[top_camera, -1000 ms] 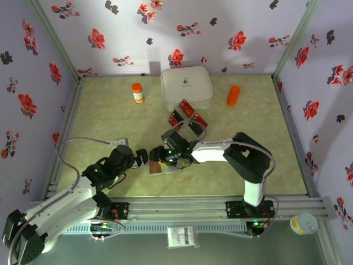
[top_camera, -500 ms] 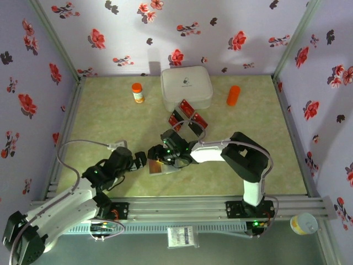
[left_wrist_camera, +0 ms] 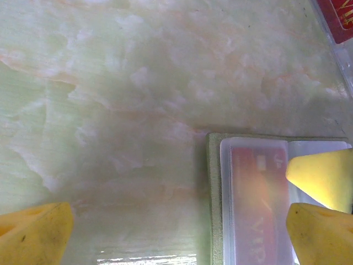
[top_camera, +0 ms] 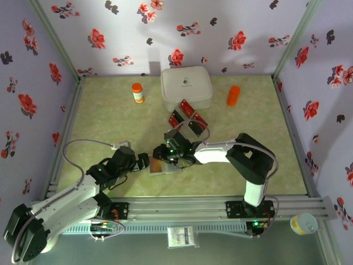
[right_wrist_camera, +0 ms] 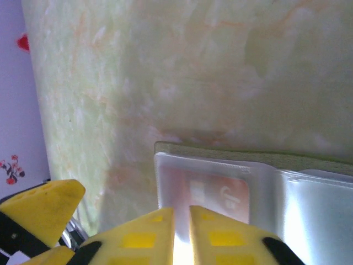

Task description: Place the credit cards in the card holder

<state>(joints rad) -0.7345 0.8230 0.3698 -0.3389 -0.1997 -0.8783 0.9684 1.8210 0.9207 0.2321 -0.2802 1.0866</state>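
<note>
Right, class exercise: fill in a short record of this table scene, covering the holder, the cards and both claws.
card holder: open flat on the table, a red card in its clear pocket
loose credit cards: cluster beside the white case
left claw: open wide, at the holder's edge
right claw: shut, over the holder's pocket

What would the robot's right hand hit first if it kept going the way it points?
Most likely the open card holder: the right hand, shut, aims at its clear pocket holding a red card, seemingly almost touching. Depth is hard to judge.
</note>
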